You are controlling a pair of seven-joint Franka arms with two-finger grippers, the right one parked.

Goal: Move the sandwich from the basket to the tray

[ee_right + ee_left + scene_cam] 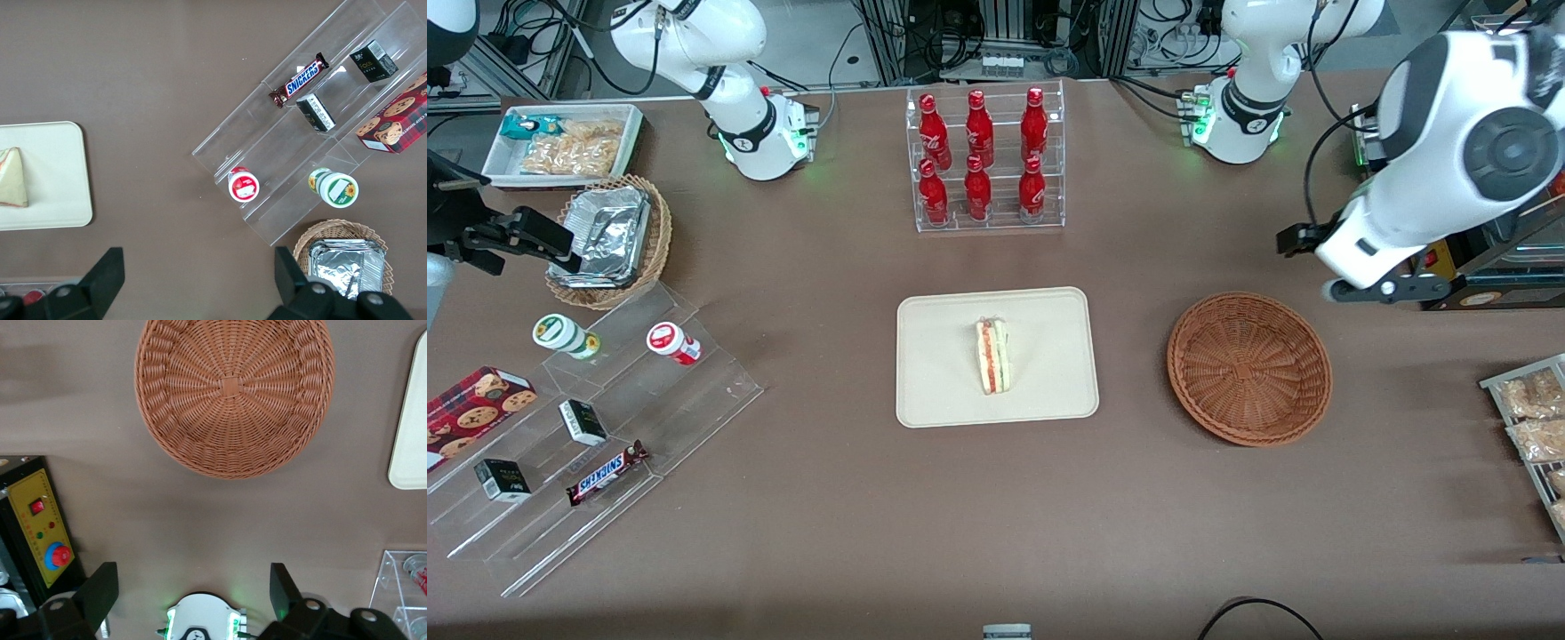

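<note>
The sandwich (992, 356) lies on the cream tray (938, 391), near the tray's middle, with its red and green filling edge turned up. The round reddish-brown basket (1249, 367) sits well apart from the tray, toward the working arm's end of the worktop (996, 524), with nothing in it.

The left arm's pincer (193, 590) hangs open above the worktop, farther from the front camera than the basket, its 2 dark fingers (100, 590) spread wide and holding nothing. Only the left wrist view shows this spread; in the front view the pincer (1294, 238) is a dark block at the arm's tip. That wrist view also shows the basket's spiral weave, 1 corner of the tray, and a yellow control box (41, 537) with a red button.

The right wrist view catches the sandwich as a pale triangle on the tray's end, and looks down on the clear stepped display (313, 127), where the Snickers wrapper (299, 79) is readable.

The front view shows the clear rack (985, 160) holding 6 red bottles in 2 rows of 3. On the stepped display: 1 Snickers bar, 2 small dark boxes (583, 421), 2 round-lidded tubs (672, 343), and 1 red cookie box (476, 404) beside it. 1 lighter wicker basket holds a foil container (609, 233).
</note>
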